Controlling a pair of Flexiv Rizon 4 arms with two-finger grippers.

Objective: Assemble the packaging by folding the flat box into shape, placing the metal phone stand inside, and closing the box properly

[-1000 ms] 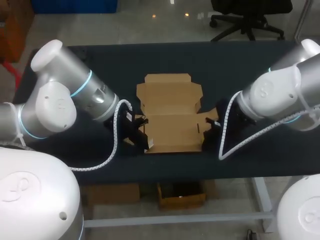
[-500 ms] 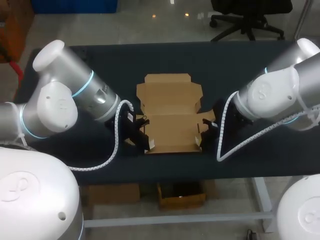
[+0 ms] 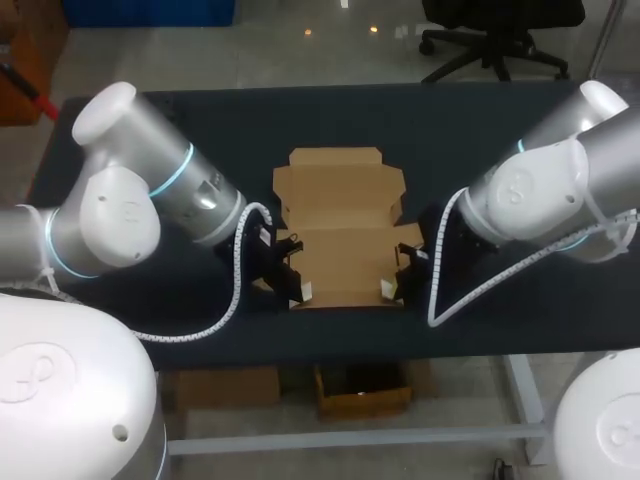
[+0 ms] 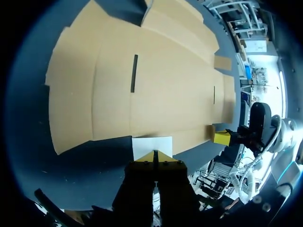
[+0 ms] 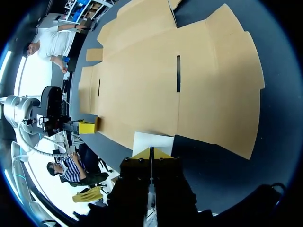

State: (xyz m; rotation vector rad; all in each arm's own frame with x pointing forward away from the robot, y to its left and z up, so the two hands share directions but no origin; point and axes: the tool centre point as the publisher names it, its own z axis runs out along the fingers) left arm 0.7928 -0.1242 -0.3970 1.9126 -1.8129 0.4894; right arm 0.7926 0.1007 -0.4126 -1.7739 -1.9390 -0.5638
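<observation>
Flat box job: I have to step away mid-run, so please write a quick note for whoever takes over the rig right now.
Left gripper: fingers together, tips at the near left corner of the flat box.
Right gripper: fingers together, tips at its near right corner.
I cannot tell whether either pinches the cardboard.
The flat box lies mostly unfolded mid-table, between the arms.
The metal phone stand is not in view.
Done: only the small flaps at the two near corners bent up.
Left: fold the box, put the stand in, close it.

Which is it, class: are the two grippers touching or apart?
Apart. The head view shows the left gripper at the flat box's near left corner, the right gripper at its near right corner, cardboard lying between them.
</observation>
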